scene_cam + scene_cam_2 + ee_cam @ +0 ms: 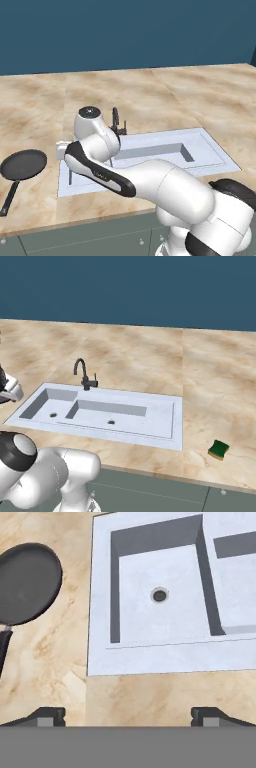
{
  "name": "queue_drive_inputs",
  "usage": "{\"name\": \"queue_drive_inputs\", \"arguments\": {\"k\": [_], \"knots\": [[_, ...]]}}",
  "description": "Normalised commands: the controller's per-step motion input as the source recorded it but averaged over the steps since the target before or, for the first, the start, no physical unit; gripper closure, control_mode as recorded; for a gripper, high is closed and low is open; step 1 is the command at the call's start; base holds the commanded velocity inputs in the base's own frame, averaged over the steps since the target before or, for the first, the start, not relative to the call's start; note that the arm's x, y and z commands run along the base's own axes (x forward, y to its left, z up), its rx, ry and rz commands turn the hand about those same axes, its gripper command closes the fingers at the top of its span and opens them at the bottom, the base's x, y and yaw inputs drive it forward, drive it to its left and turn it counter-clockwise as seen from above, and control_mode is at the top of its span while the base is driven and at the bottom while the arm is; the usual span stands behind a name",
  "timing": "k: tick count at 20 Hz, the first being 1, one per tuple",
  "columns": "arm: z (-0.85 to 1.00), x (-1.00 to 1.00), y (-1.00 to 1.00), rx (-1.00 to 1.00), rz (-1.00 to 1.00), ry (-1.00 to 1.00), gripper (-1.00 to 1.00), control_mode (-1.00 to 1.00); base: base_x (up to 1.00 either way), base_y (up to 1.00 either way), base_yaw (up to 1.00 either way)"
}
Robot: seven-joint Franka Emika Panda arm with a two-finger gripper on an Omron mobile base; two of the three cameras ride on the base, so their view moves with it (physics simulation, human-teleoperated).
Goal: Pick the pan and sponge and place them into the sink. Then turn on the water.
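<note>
The black pan lies on the counter left of the sink, its thin handle pointing toward the front edge. In the hand view the pan is at the left, beside the sink's small square basin. My gripper hangs open above the counter at the sink's front left corner, with its fingertips wide apart and nothing between them. In the left base view the gripper is just right of the pan. The green and yellow sponge sits on the counter right of the sink, near the front edge.
A slim black faucet stands behind the basins, with no stream coming from it. The marble counter runs wide behind the sink to a dark blue wall. My arm reaches over the small basin in the left base view.
</note>
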Motion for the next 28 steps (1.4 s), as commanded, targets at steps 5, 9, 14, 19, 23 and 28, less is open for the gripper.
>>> {"name": "queue_drive_inputs", "arguments": {"k": [5,9,14,19,23,28], "knots": [[-0.21,0.00,0.52,0.00,0.00,0.00,-1.00,-1.00,0.00,0.00,0.00],[-0.17,0.00,0.56,0.00,0.00,0.00,-1.00,-1.00,0.00,0.00,0.00],[-0.11,0.03,0.45,0.00,0.00,0.00,-1.00,-1.00,0.00,0.00,0.00],[-0.10,0.08,0.41,0.00,0.00,0.00,-1.00,-1.00,0.00,0.00,0.00],[-0.15,0.09,0.44,0.00,0.00,0.00,-1.00,-1.00,0.00,0.00,0.00],[-0.21,0.06,0.43,0.00,0.00,0.00,-1.00,-1.00,0.00,0.00,0.00]]}}
